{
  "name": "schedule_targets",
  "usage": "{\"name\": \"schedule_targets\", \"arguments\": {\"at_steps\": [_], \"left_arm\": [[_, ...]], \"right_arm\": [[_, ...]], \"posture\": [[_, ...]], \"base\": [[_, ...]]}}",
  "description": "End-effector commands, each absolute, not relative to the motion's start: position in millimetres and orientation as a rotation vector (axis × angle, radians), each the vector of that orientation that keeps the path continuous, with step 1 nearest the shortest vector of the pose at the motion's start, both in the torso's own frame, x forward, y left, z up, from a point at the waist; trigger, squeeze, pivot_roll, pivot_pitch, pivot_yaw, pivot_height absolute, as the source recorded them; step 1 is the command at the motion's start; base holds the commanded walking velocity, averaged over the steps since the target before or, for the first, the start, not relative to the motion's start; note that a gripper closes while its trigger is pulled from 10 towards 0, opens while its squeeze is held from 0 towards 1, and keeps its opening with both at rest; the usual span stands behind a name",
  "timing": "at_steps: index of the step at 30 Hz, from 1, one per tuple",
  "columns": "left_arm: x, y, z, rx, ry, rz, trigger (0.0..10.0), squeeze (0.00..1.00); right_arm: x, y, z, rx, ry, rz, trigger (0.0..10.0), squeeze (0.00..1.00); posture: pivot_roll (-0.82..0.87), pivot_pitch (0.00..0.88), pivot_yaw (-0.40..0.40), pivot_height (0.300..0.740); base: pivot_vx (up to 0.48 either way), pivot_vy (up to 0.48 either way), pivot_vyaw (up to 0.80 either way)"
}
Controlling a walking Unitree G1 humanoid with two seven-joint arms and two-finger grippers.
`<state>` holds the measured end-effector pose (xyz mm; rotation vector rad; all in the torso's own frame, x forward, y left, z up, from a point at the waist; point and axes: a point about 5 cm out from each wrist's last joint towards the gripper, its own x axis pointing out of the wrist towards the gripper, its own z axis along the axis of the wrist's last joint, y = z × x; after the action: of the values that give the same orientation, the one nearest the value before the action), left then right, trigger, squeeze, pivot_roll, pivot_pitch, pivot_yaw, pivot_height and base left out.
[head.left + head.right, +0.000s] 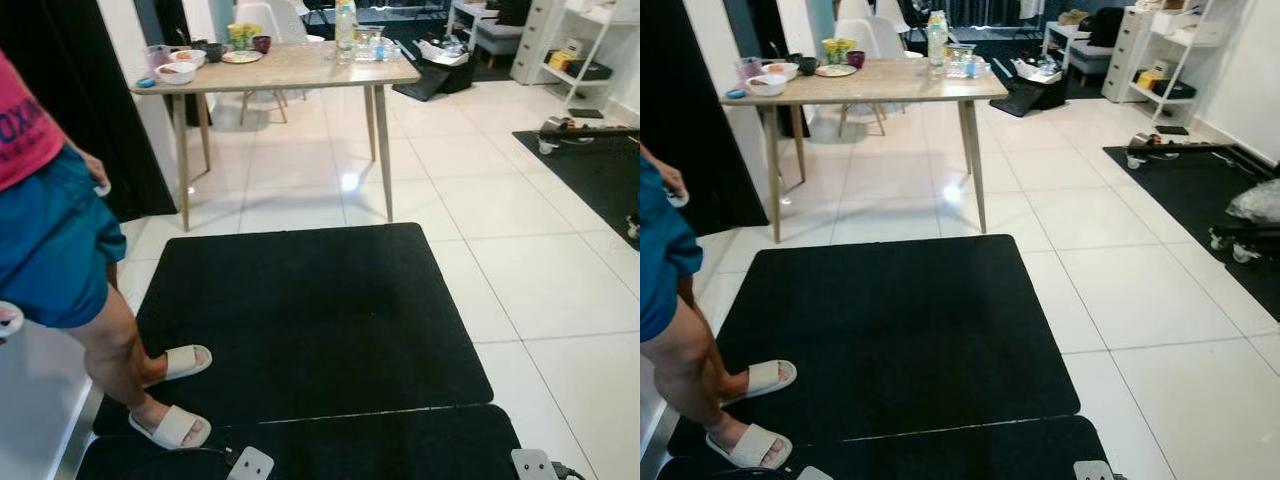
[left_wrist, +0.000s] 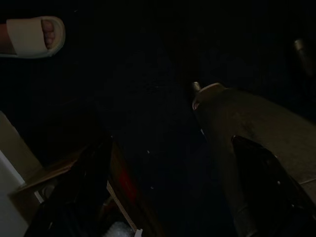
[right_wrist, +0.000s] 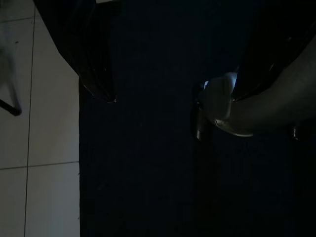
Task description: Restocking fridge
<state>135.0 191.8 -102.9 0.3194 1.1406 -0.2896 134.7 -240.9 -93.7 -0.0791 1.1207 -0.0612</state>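
Standing on the black mat (image 1: 310,320), far from the counter (image 1: 290,68) with bottles (image 1: 345,25). Nothing carried; can't tell either pincer's opening. All restocking left.

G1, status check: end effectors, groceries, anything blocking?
Both end effectors hang idle over the black mat. Bottle and bowls on the table ahead. Person standing at left.
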Motion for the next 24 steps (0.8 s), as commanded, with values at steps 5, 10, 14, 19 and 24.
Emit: {"name": "schedule_targets", "arguments": {"at_steps": [5,10,14,19,24], "left_arm": [[128.7,189.0,-105.5,0.316,1.167,-0.295,10.0,0.0],[128.0,188.6,-105.8,0.316,1.168,-0.295,10.0,0.0],[125.9,188.6,-106.4,0.314,1.173,-0.296,10.0,0.0],[121.7,189.2,-107.6,0.314,1.181,-0.297,10.0,0.0],[120.5,189.1,-108.0,0.315,1.183,-0.3,10.0,0.0]], "right_arm": [[134.4,-236.5,-95.0,-0.078,1.131,-0.043,10.0,0.0],[134.3,-236.3,-95.1,-0.078,1.131,-0.041,10.0,0.0],[133.4,-235.8,-95.5,-0.079,1.134,-0.038,10.0,0.0],[132.0,-235.6,-96.1,-0.074,1.137,-0.041,10.0,0.0],[130.9,-235.0,-96.5,-0.071,1.139,-0.042,10.0,0.0]], "posture": [[-0.02,0.0,-0.007,0.74],[-0.02,0.0,-0.007,0.74],[-0.02,0.0,-0.01,0.74],[-0.01,0.0,-0.01,0.74],[-0.01,0.0,-0.01,0.74]], "base": [[0.339,0.0,0.0],[0.342,0.0,0.0],[0.343,0.0,0.0],[0.341,0.0,0.0],[0.341,0.0,0.0]]}}
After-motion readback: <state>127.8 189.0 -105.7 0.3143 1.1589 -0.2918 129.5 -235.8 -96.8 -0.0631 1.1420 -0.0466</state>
